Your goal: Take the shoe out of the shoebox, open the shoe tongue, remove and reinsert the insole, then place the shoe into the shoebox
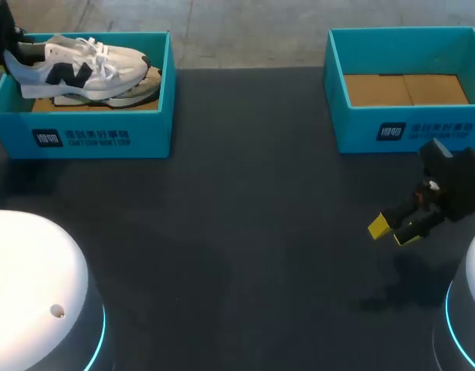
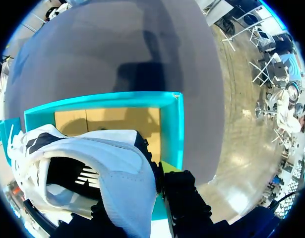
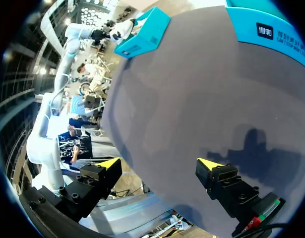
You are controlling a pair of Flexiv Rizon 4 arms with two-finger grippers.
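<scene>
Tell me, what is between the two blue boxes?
Nothing: in the head view, only bare dark table lies between the left shoebox and the right shoebox.

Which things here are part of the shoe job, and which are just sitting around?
In the job: white shoe, held up by its heel; left shoebox under it.
Sitting around: second shoe lying in that box; right shoebox, no shoe inside; right gripper, open, holding nothing.
</scene>
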